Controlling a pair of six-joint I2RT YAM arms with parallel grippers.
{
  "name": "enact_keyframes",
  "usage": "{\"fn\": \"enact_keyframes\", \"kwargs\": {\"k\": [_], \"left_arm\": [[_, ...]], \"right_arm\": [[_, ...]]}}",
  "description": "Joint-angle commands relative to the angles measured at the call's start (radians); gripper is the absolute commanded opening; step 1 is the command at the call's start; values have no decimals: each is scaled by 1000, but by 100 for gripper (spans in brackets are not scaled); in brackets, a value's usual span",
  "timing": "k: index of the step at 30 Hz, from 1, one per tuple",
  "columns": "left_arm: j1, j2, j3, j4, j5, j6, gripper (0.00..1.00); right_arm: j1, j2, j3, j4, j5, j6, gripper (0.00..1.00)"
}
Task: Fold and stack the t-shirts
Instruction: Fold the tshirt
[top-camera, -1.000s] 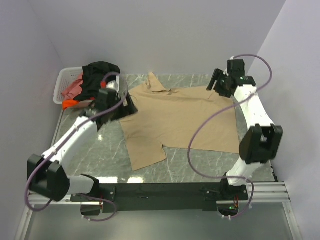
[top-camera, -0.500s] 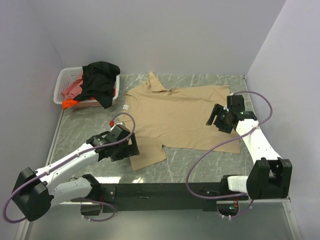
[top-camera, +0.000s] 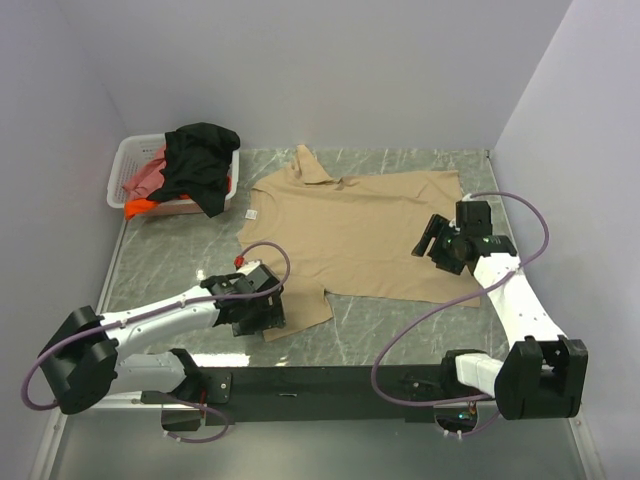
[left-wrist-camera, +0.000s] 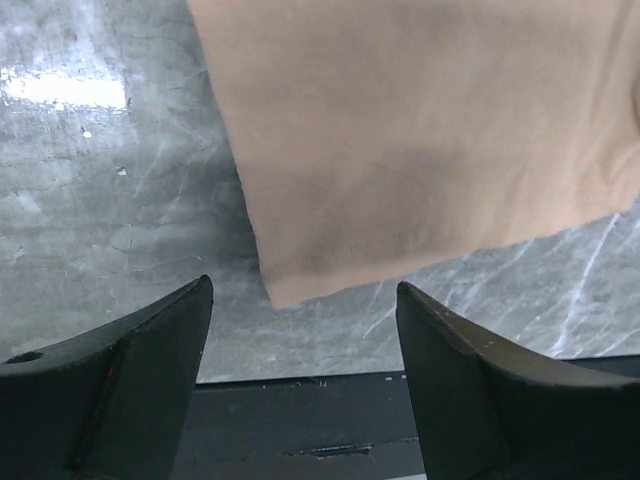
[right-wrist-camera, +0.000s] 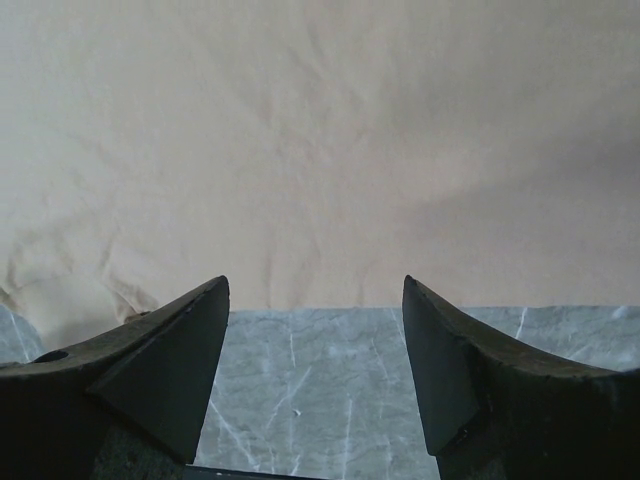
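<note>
A tan t-shirt (top-camera: 350, 235) lies spread flat on the marble table, with a small white tag (top-camera: 252, 213) beside its left edge. My left gripper (top-camera: 266, 312) is open and empty, low over the shirt's near left corner. In the left wrist view that corner (left-wrist-camera: 290, 285) lies between the fingers of the gripper (left-wrist-camera: 302, 288). My right gripper (top-camera: 434, 241) is open and empty at the shirt's right side. In the right wrist view the shirt's edge (right-wrist-camera: 320, 200) runs just beyond the gripper (right-wrist-camera: 315, 283). A black shirt (top-camera: 200, 160), a pink-red one (top-camera: 145, 178) and an orange one (top-camera: 140, 207) lie heaped at the basket.
A white lattice basket (top-camera: 125, 160) stands at the far left corner of the table (top-camera: 170, 260). Walls close the back and both sides. The black rail (top-camera: 330, 380) with the arm bases runs along the near edge and shows in the left wrist view (left-wrist-camera: 300, 420).
My left gripper has moved from beside the basket to the shirt's near left corner. My right gripper has come from the far right corner to the shirt's right side. The shirt has not moved.
</note>
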Motion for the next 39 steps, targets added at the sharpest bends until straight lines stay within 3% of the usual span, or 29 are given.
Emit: {"fn": "enact_keyframes", "kwargs": {"k": [1,11,17,30,39], "left_arm": [[-3,10,-25,38,-17,-27,79],[-4,82,-36,107,3,5,72],[-6,99,-48,107,8,8,55],[-6,139,-65,136,37,28,2],[0,70,-24,76,19,21,1]], "right_arm": [[1,-41,-15,31,-2,11,77],[-2,-82,-58,31,15,12,77],[-32,-93,-81,44,7,21,78],[-163,-96,-157,34,67,12,80],[-329,-71,-196,41,172,54,83]]}}
